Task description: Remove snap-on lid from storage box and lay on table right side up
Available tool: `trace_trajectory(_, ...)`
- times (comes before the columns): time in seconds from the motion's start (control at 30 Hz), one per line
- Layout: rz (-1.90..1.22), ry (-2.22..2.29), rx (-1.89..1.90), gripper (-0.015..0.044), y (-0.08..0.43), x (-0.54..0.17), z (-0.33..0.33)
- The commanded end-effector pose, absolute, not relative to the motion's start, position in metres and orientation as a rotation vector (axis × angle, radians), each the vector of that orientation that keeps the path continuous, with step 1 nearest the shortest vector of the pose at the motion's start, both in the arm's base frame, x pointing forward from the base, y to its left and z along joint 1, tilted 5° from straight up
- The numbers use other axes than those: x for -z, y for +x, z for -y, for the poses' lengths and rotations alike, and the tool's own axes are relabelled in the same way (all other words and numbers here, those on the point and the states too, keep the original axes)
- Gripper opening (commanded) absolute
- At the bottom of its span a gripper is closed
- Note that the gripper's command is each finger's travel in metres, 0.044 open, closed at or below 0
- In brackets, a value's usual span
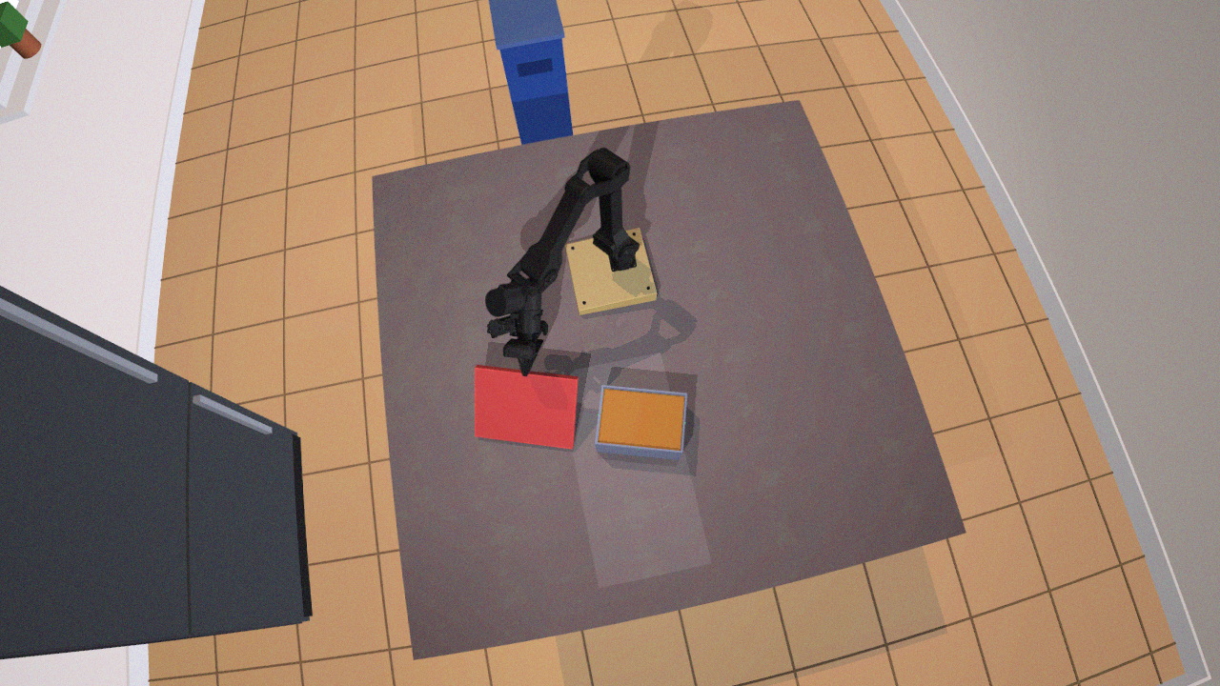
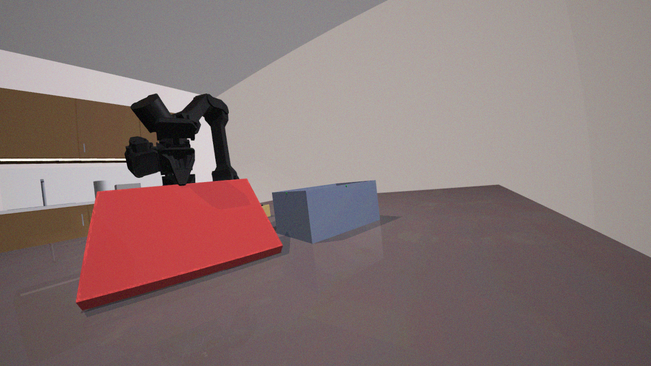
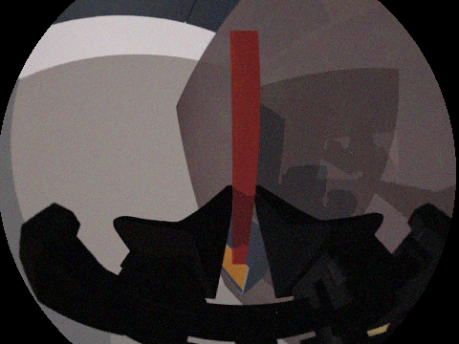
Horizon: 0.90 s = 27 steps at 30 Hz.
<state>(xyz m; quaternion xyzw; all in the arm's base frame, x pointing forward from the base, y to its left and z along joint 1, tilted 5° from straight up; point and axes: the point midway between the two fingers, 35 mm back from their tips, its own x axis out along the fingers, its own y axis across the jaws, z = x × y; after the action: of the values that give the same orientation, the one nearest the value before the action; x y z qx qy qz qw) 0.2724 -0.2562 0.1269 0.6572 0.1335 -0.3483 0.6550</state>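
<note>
Beyond the red lid [image 1: 526, 409] [image 2: 182, 241] [image 3: 245, 115], orange inside the box [image 1: 641, 419] [image 2: 334, 209] [image 3: 258, 260]; exterior, only blue walls

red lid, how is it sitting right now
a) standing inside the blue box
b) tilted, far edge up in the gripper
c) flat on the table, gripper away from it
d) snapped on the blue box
b, the gripper pinches the raised far edge of the lid, which slopes down toward the exterior camera.

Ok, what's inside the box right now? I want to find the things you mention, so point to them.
The box [image 1: 640, 449] [image 2: 343, 207] has its top off and shows an orange surface [image 1: 641, 419] within its rim. Whatever lies beneath that orange is covered, so I can't tell.
</note>
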Motion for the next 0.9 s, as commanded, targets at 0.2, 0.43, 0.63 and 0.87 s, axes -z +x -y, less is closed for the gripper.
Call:
trace_trajectory(0.2, -0.308, 1.49, 0.787, 0.0, 0.272, -0.117, 0.256)
trace_trajectory(0.43, -0.308, 1.49, 0.787, 0.0, 0.272, -0.111, 0.256)
trace_trajectory(0.63, -0.308, 1.49, 0.787, 0.0, 0.272, -0.106, 0.257)
trace_trajectory(0.87, -0.308, 1.49, 0.787, 0.0, 0.271, -0.101, 0.257)
